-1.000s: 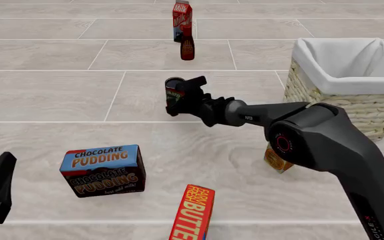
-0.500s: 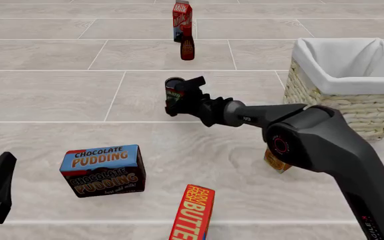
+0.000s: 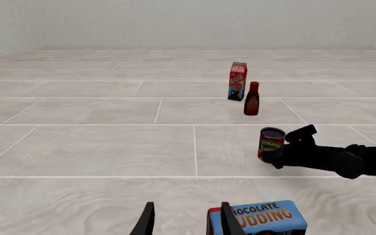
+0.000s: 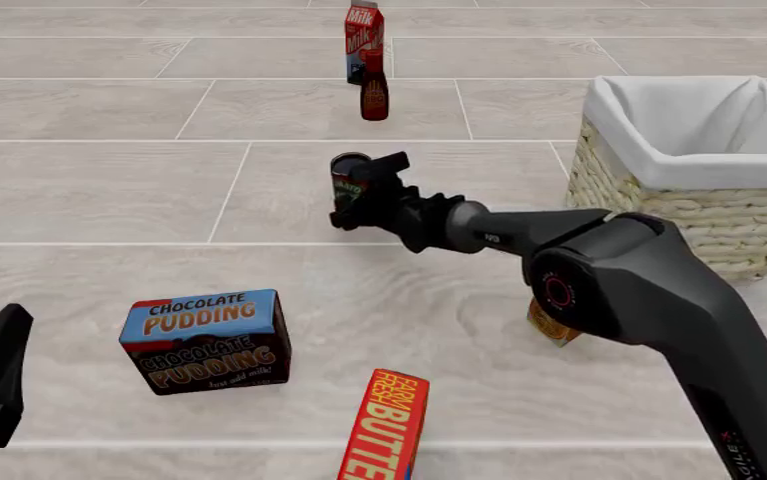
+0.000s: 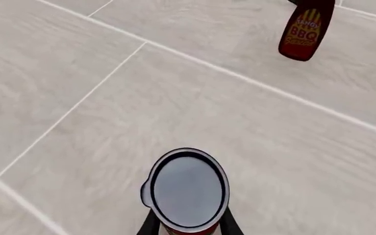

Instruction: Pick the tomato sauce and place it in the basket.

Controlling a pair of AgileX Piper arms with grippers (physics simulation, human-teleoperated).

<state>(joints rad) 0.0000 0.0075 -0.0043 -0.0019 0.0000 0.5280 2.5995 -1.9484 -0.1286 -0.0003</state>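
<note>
With its two fingers set on either side of the tomato sauce (image 5: 186, 192), the right gripper (image 4: 360, 192) looks clamped on the can, which stands mid-floor, well apart from the basket (image 4: 650, 205) off to the arm's right. Only the lower sides of the can seem to be pinched, so my worry is that it could tilt or slip out as it is raised and carried, or clip the basket's high cloth rim if lifted too little. From the right wrist, the can's grey top and the fingers hugging it are plain, with the BBQ bottle (image 5: 307, 33) beyond; the front view hides that contact behind the gripper's body. From the left wrist, the can's red label (image 3: 270, 144) shows side-on, and the left gripper (image 3: 186, 223) hangs with fingers apart beside the pudding box (image 3: 258, 219).
</note>
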